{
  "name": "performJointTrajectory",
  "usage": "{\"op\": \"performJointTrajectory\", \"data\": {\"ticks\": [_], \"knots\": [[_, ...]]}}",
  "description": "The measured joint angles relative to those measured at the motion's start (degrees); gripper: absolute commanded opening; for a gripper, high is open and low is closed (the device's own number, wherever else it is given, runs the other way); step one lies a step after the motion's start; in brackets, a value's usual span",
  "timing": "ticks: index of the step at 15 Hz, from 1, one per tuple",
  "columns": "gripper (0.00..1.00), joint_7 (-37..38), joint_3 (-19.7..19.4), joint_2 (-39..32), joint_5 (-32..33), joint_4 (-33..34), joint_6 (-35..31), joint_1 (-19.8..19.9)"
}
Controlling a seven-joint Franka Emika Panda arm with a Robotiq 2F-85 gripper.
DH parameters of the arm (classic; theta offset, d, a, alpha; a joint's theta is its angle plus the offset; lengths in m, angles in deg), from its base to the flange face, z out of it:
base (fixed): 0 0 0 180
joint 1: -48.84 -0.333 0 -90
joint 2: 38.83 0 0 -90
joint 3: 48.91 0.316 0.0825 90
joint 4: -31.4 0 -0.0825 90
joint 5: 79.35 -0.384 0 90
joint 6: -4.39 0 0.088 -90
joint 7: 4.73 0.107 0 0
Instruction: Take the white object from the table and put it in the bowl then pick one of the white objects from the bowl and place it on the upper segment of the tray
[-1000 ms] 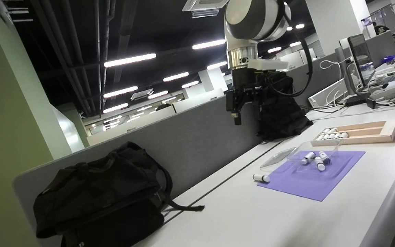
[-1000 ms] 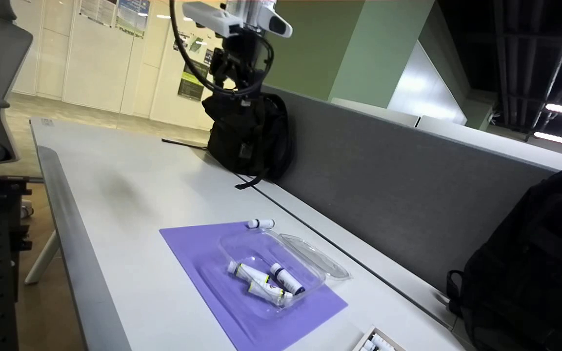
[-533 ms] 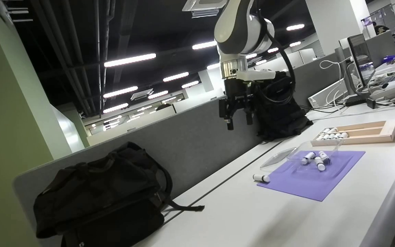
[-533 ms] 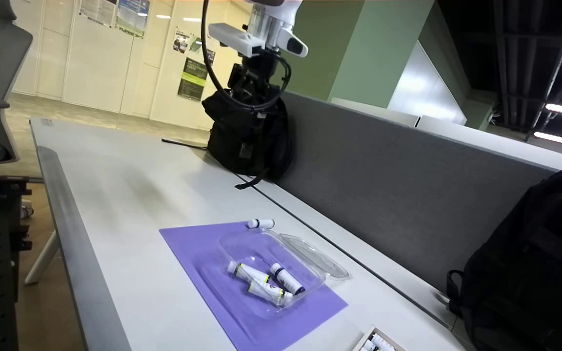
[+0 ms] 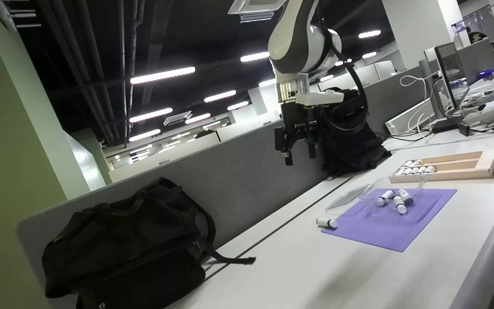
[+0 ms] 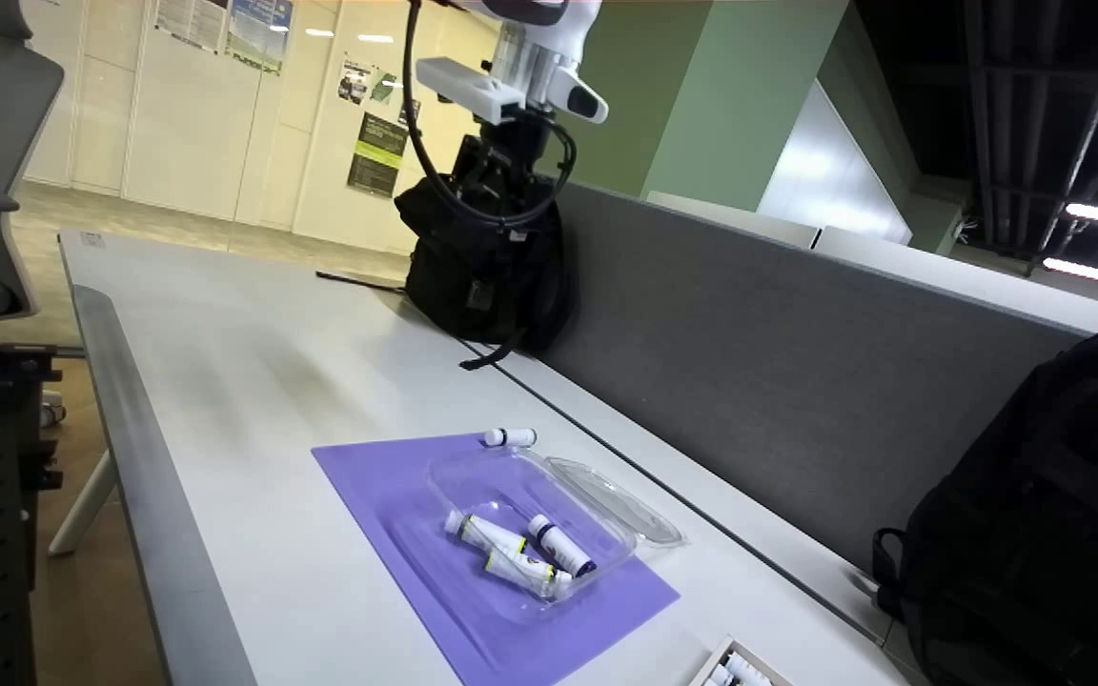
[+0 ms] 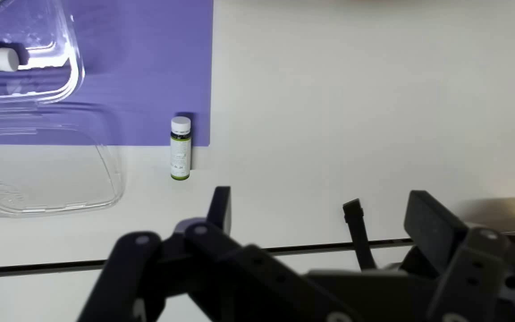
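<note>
Above the table (image 5: 272,283), in an exterior view, see the gripper (image 5: 300,156) hanging with jaws parted, holding nothing. Find the white bottle (image 5: 326,222) lying loose at a corner of the purple mat (image 5: 380,234), outside the clear bowl (image 5: 382,186); judge the first half of the task undone and, by the order asked, the second too. Count one loose bottle, three bottles (image 5: 400,206) in the bowl, several in the tray (image 5: 457,175) too small to number surely; also one mat and two black bags (image 5: 122,240).

In an exterior view, meet the same loose bottle near the bowl, with one clear lid (image 6: 616,500) just beside the latter. Cannot read the jaws against the dark bag behind. Tally three inside, one outside, and at least two in a cut-off corner of the tray.

From the wrist, see the fingers (image 7: 434,226) spread wide and the loose bottle off to one side, lying across the mat's edge. Count one whole bottle, parts of two in the bowl, one lid. Left, by judgement: to drop this bottle in the bowl, then lift one out to the tray's upper segment.
</note>
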Motion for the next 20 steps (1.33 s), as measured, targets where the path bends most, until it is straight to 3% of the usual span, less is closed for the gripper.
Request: {"op": "performJointTrajectory", "data": {"ticks": [6,11,20], "knots": [[1.0,0.0,-3.5,-18.5,3.8,15.5,1.8,3.2],[1.0,4.4,-5.2,-32.9,5.5,28.6,5.0,2.8],[1.0,10.2,-6.2,-43.4,5.7,37.2,11.2,0.0]]}}
